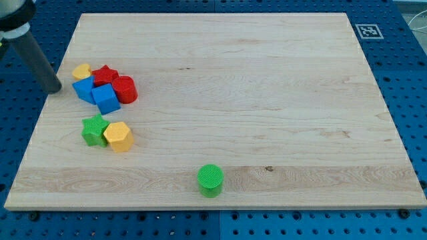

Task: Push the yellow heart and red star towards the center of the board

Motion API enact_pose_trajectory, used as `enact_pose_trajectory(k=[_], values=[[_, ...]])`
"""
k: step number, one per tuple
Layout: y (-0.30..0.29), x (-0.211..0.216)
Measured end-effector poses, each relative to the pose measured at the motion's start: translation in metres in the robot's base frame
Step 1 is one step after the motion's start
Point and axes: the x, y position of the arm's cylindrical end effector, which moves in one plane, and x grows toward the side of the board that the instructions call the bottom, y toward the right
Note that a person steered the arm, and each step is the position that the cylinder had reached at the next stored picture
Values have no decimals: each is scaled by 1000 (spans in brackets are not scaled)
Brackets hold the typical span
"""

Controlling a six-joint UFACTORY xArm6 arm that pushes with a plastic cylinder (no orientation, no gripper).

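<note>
The yellow heart (pixel 82 71) lies near the board's left edge, at the upper left of a tight cluster. The red star (pixel 104 75) touches it on the right. My tip (pixel 55 88) is at the board's left edge, just left of and slightly below the yellow heart, close to the blue block (pixel 84 89). The rod slants up to the view's top left corner.
The cluster also holds a blue cube (pixel 105 98) and a red cylinder (pixel 125 89). Below it sit a green star (pixel 95 129) and a yellow hexagon (pixel 119 137). A green cylinder (pixel 210 180) stands near the wooden board's (pixel 233 100) bottom edge.
</note>
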Motion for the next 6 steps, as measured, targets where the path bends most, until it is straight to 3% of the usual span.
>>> enact_pose_trajectory(k=[1, 6], values=[[30, -13], [194, 0]])
